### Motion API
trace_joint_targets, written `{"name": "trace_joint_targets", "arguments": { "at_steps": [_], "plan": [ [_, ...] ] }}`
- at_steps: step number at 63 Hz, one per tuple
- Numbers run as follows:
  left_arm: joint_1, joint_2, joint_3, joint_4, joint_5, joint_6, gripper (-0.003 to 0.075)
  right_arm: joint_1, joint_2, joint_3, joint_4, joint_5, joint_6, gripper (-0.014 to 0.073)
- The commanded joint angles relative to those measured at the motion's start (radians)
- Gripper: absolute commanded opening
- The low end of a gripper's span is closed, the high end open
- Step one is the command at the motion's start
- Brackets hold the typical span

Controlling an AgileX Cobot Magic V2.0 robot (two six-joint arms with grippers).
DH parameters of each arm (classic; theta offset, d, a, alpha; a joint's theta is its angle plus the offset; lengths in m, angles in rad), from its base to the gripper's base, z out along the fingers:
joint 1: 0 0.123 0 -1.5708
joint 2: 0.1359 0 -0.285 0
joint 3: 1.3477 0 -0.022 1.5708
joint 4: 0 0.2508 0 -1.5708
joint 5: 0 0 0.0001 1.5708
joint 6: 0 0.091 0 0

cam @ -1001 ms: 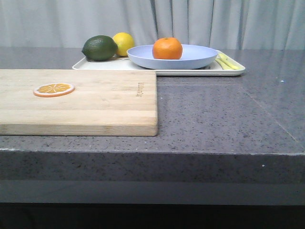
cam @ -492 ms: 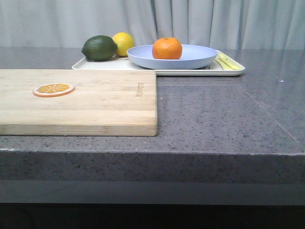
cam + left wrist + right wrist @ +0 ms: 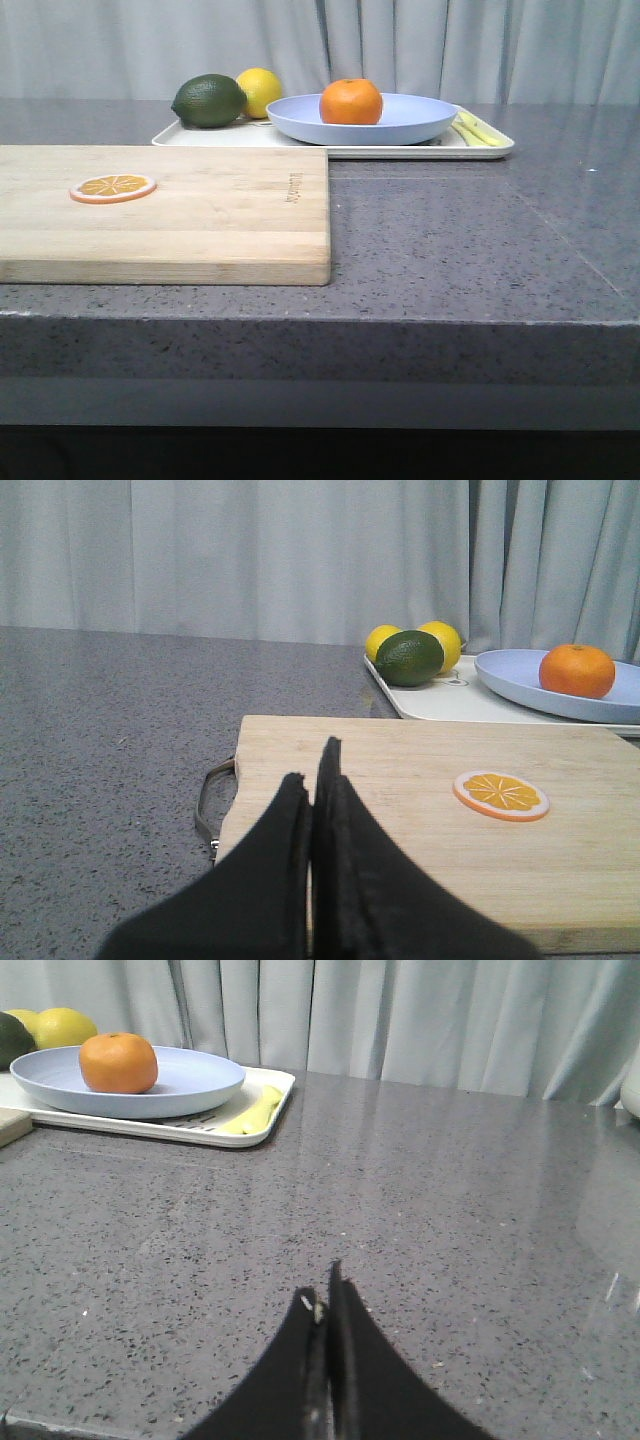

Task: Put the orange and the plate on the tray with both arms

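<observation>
The orange (image 3: 351,101) rests in the lavender-blue plate (image 3: 420,118), and the plate sits on the white tray (image 3: 400,151) at the back of the counter. Both wrist views show them too: orange (image 3: 576,670), plate (image 3: 520,675), tray (image 3: 440,702); orange (image 3: 118,1062), plate (image 3: 190,1080), tray (image 3: 150,1126). My left gripper (image 3: 312,770) is shut and empty, low over the wooden cutting board, far from the tray. My right gripper (image 3: 322,1293) is shut and empty over bare counter, well short of the tray. Neither gripper shows in the front view.
A wooden cutting board (image 3: 200,215) with a metal handle (image 3: 205,805) carries a flat orange slice (image 3: 112,187). On the tray also lie a dark green avocado (image 3: 208,100), a yellow lemon (image 3: 262,88) and a pale yellow-green piece (image 3: 475,130). Curtains hang behind the grey counter.
</observation>
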Motion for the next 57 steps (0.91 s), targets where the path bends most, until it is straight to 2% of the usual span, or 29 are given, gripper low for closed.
{"name": "trace_joint_targets", "arguments": {
  "at_steps": [1, 15, 28, 57],
  "plan": [
    [0.000, -0.017, 0.026, 0.001, -0.080, -0.009, -0.0020, -0.007, -0.017, -0.024, 0.008, -0.089, -0.001, -0.0117],
    [0.000, -0.017, 0.026, 0.001, -0.080, -0.009, -0.0020, -0.007, -0.018, -0.024, 0.004, -0.096, 0.010, -0.0117],
    [0.000, -0.017, 0.026, 0.001, -0.080, -0.009, -0.0020, -0.007, -0.018, -0.024, -0.116, -0.113, 0.209, -0.0117],
    [0.000, -0.017, 0.026, 0.001, -0.080, -0.009, -0.0020, -0.007, -0.018, -0.024, -0.114, -0.113, 0.211, -0.0117]
  ]
}}
